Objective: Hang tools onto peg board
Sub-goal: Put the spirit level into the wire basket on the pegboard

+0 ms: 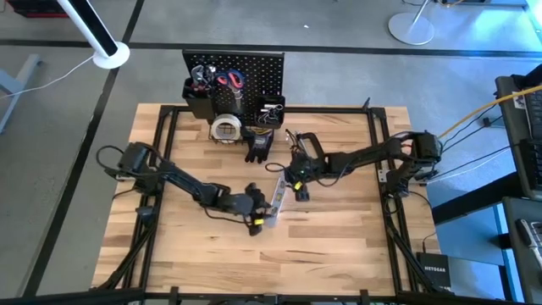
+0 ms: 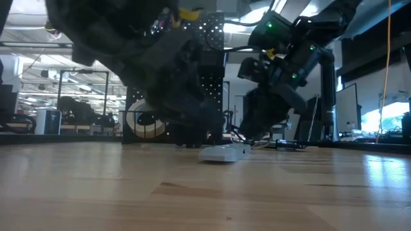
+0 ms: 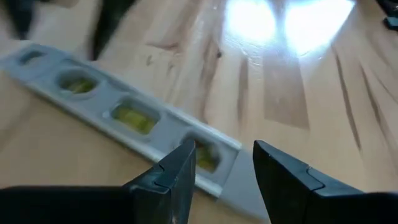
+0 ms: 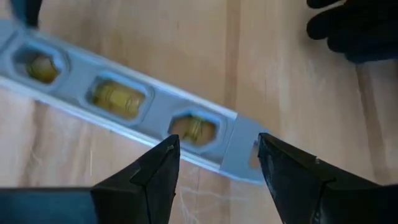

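The silver level bar (image 1: 278, 202) lies flat on the wooden table, also seen in the low view (image 2: 225, 153). My left gripper (image 1: 264, 216) is open, and its fingers stand on either side of the bar's near end (image 3: 239, 186). My right gripper (image 1: 295, 188) is open, and its fingers straddle the bar's far end (image 4: 242, 152). The black peg board (image 1: 233, 68) stands at the table's far edge. Red-handled tools (image 1: 227, 81) stick out of its bins. A pale tape roll (image 1: 226, 129) and black gloves (image 1: 258, 144) lie in front of it.
A black glove (image 4: 354, 31) lies close to my right gripper. A black bin (image 1: 203, 102) and a wire basket (image 1: 271, 110) hang on the board. Bare wood (image 1: 322, 246) stretches toward the near edge. Black frame rails (image 1: 377, 152) run along the table's sides.
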